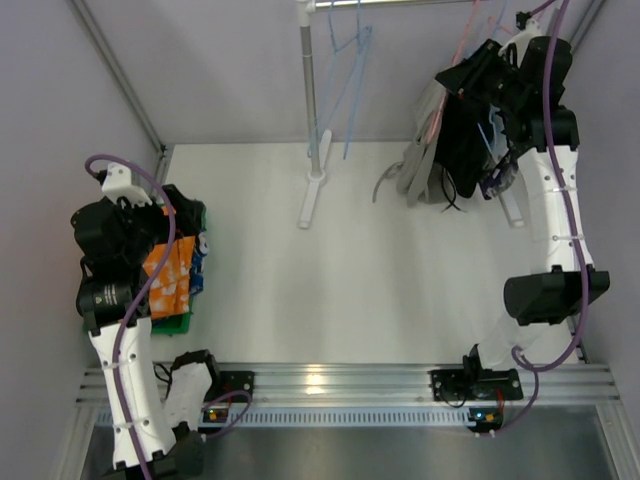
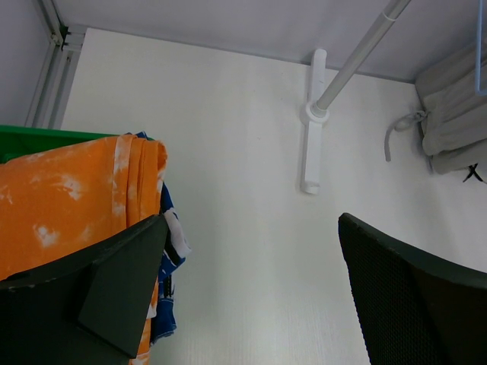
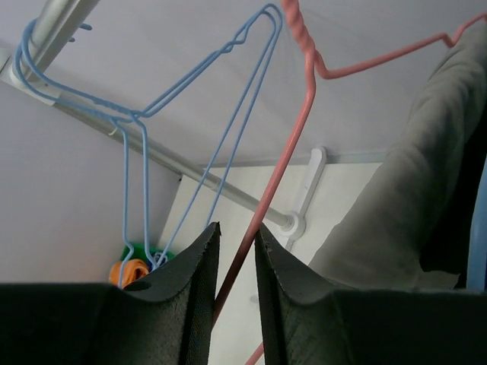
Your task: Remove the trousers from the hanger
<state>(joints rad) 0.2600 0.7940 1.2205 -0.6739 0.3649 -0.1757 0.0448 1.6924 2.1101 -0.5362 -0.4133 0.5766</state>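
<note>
Grey trousers [image 1: 425,165] hang from a pink wire hanger [image 1: 466,38] at the back right; they also show in the right wrist view [image 3: 396,205] and the left wrist view [image 2: 449,114]. My right gripper [image 1: 450,78] is up at that hanger. Its jaws [image 3: 237,228] stand narrowly apart with the pink hanger wire [image 3: 300,122] running through the gap. Orange trousers [image 1: 168,275] and blue patterned trousers [image 1: 198,265] lie in a green bin [image 1: 170,322] at the left. My left gripper [image 2: 253,228] is open and empty just above the orange trousers [image 2: 68,198] and blue trousers [image 2: 169,251].
Two bare blue wire hangers [image 1: 350,70] hang on the rail [image 3: 46,23] left of the pink one. The rack's pole [image 1: 310,90] stands on a white foot [image 1: 312,195] at the back middle. Grey walls close in the left, back and right.
</note>
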